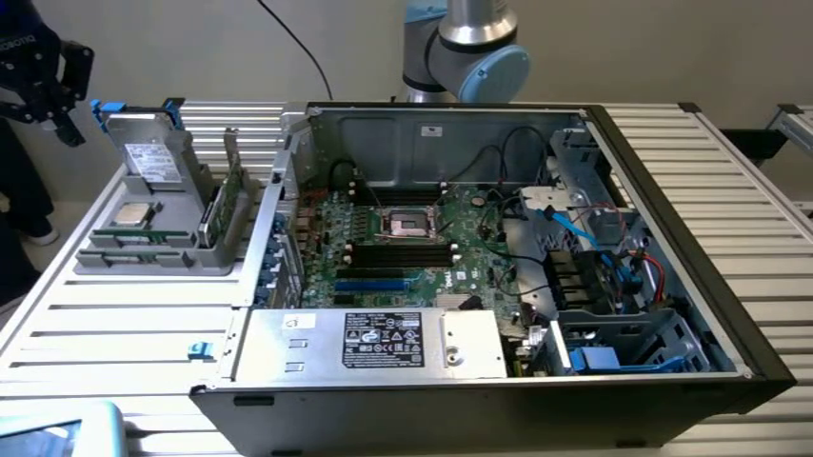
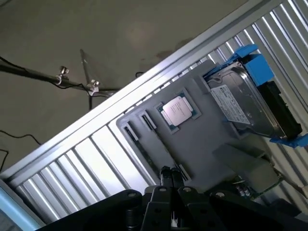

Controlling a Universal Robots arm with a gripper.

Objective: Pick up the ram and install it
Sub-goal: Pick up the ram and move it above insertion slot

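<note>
The ram (image 1: 227, 208) is a thin green stick standing on edge in the grey holder (image 1: 152, 257), on the exterior view's left, beside the open computer case (image 1: 508, 381). In the wrist view, the ram sits in the holder's narrow slots, left of the processor chip. My gripper (image 1: 57, 105) hangs in the air above and beyond the holder's far left corner, well apart from the ram. Its dark fingers (image 2: 166, 179) are shut together with nothing between them. The black memory slots (image 1: 400, 253) lie on the motherboard below the processor socket (image 1: 409, 224).
The holder also carries a grey drive in a blue bracket (image 1: 155, 157) (image 2: 250, 103) and a square silver processor chip (image 1: 132, 213) (image 2: 177, 111). The case holds a power supply (image 1: 375, 341), cables and a drive cage (image 1: 623, 286). Everything stands on a slatted metal table (image 1: 114, 324).
</note>
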